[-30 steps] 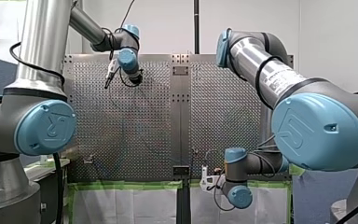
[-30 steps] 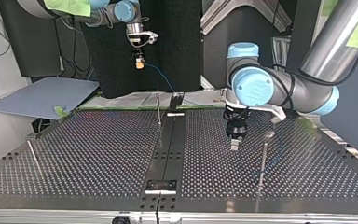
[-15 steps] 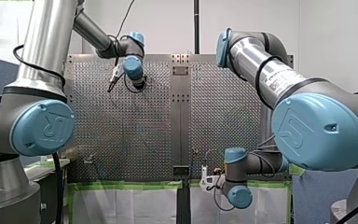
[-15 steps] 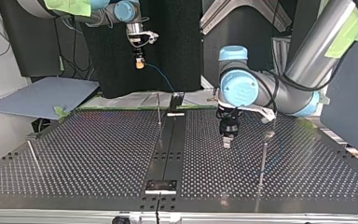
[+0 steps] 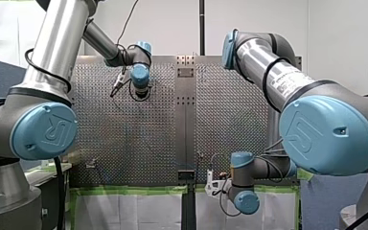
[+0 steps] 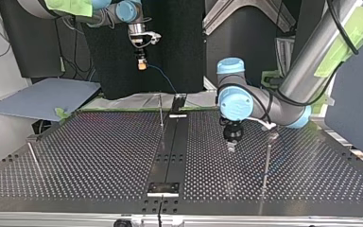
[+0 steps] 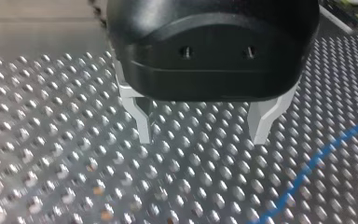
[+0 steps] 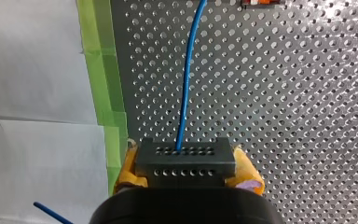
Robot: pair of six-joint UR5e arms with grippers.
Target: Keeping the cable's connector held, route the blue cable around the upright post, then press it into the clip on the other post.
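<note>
My right gripper has yellow pads and is shut on a dark grey connector block. The blue cable leaves the block and runs out over the perforated plate. In the top view that gripper hangs high behind the table's far edge, and the cable drops toward it. My left gripper stands open just above the plate with nothing between its metal fingers; a stretch of blue cable lies beside it. In the top view it is beside a thin post with a small head.
A thin upright post stands near the dark centre strip at the table's far edge. Another rod leans at the top view's left. Green tape edges the plate, with white sheeting beyond it.
My left arm has moved down a little and shifted slightly, its gripper staying beside the headed post in the top view. My right arm has held still.
</note>
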